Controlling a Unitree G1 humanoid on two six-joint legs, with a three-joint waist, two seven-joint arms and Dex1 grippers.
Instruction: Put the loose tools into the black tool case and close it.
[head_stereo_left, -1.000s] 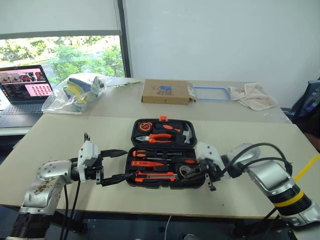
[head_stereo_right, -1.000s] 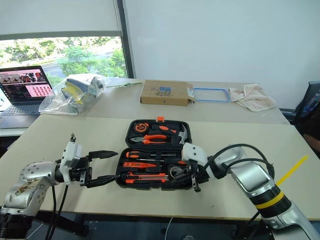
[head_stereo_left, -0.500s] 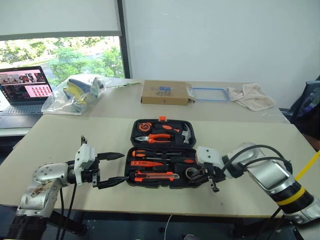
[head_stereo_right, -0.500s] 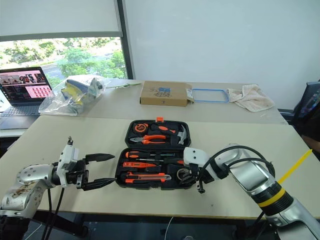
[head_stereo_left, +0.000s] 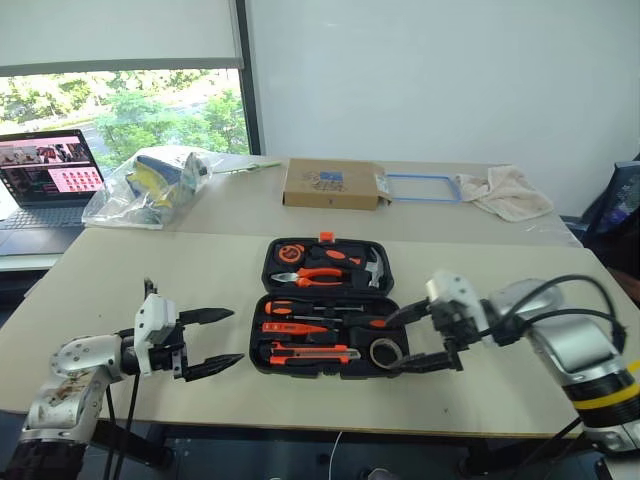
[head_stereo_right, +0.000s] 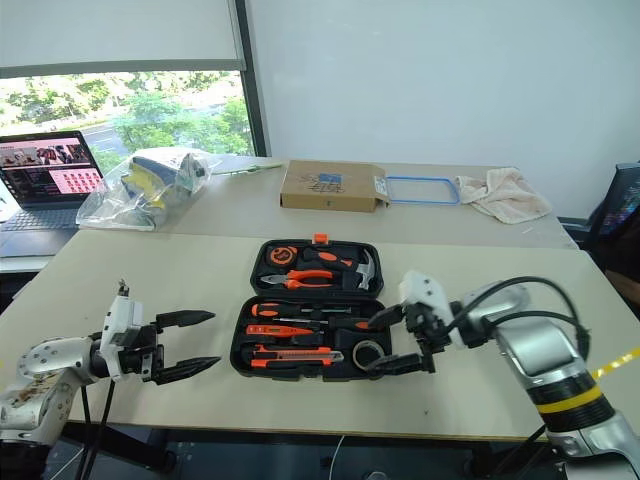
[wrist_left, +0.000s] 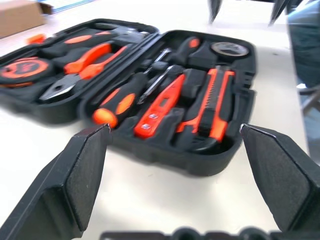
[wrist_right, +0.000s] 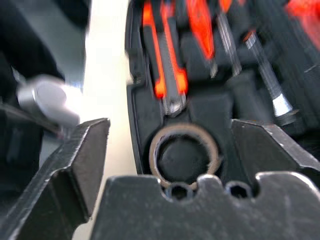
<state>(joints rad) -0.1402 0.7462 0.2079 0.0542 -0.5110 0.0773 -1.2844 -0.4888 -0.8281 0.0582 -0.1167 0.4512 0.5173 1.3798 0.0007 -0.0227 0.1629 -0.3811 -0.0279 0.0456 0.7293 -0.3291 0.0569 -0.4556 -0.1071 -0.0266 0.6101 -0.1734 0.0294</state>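
The black tool case lies open at the middle of the near table. Its front half holds an orange-and-black screwdriver, a slim orange tester, the utility knife, a second screwdriver and the tape roll. Just right of the case my right gripper is open, its fingers spread around the tape roll's corner without touching it. My left gripper is open and empty, left of the case and pointing at it.
The case's lid half holds pliers, a small hammer and a tape measure. On the far table are a cardboard box, a plastic bag, a laptop, a blue frame and a cloth.
My right gripper was shut low at the tape roll's corner; it has opened and drawn up and to the right, and the roll lies in the case. The left gripper drifted slightly left.
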